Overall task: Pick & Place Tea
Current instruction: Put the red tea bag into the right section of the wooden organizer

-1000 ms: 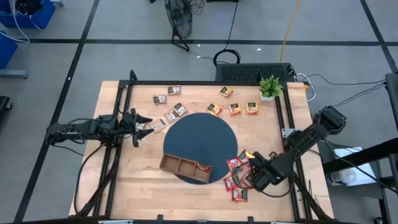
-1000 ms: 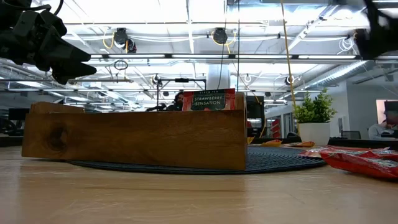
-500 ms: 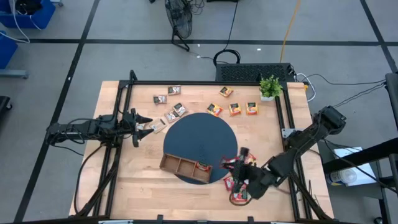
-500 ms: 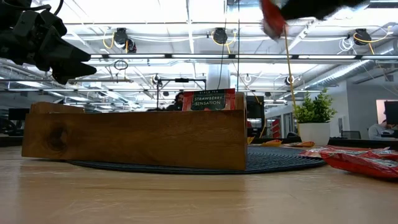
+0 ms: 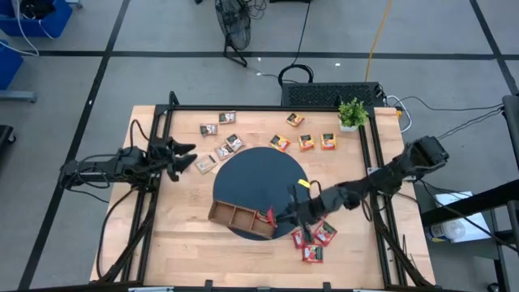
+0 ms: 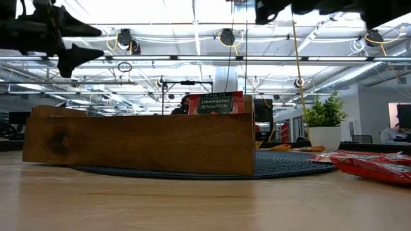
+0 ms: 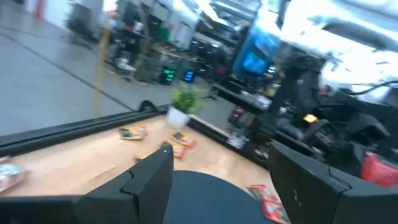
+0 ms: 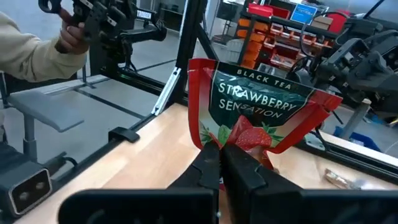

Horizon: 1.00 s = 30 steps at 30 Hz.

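Red sachet upright in wooden tray

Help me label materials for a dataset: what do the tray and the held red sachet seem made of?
The tray looks like stained wood, matte: grain and a dark knot show on its side. The red sachet in the right pincer looks like glossy foil or plastic film, creased and shiny where pinched; which one is unclear.

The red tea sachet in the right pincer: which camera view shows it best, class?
The right wrist view: the red tea sachet fills it, label readable, pinched by the right pincer. The high view shows only a red speck; the left wrist view catches it blurred at the edge; the low view doesn't show it.
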Motion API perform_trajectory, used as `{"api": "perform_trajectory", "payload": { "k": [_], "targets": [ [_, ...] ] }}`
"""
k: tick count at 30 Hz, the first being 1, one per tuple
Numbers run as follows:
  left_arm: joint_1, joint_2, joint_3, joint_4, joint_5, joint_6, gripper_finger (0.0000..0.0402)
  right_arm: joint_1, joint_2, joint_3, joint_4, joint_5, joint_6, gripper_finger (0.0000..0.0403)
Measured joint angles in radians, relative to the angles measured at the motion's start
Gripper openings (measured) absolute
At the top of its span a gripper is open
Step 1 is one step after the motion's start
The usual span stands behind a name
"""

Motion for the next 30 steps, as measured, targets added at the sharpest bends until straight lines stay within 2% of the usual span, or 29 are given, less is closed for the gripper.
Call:
{"api": "perform_trajectory", "payload": {
  "k": [5,9,13,15,19,21,23,25,28,30],
  "targets": [
    [0.0,0.021,0.0,-0.006,-0.029,-0.053,0.0257,-0.085,0.0,0.0,0.005,-0.095,-0.006,0.0],
    [0.0,0.05,-0.001,-0.007,-0.1,-0.082,0.0257,-0.131,0.0,0.0,-0.009,-0.153,-0.002,0.0],
    [0.0,0.1,-0.001,0.028,-0.072,-0.125,0.0257,-0.159,0.0,0.0,-0.016,-0.217,-0.015,0.0],
    [0.001,0.148,-0.001,0.127,0.035,-0.099,0.0257,-0.175,0.0,0.0,-0.017,-0.292,-0.025,0.0],
    [-0.001,0.328,-0.001,0.474,0.413,-0.002,0.0257,-0.205,0.0,0.0,-0.008,-0.493,-0.026,0.0],
    [-0.005,0.448,0.0,0.644,0.53,0.035,0.0257,-0.21,0.0,0.0,-0.009,-0.545,-0.026,0.0],
    [-0.014,0.581,0.011,0.747,0.562,0.077,0.0257,-0.213,0.0,0.0,-0.009,-0.553,-0.026,0.0],
    [-0.019,0.724,0.048,0.784,0.559,0.114,0.0257,-0.214,0.0,0.0,-0.008,-0.552,-0.024,0.0],
    [-0.024,0.957,0.156,0.797,0.576,0.143,0.0257,-0.214,0.0,0.0,0.004,-0.551,-0.011,0.0],
    [-0.034,1.103,0.253,0.8,0.633,0.18,0.0257,-0.213,0.0,0.0,0.015,-0.551,-0.002,0.0]
  ]
}}
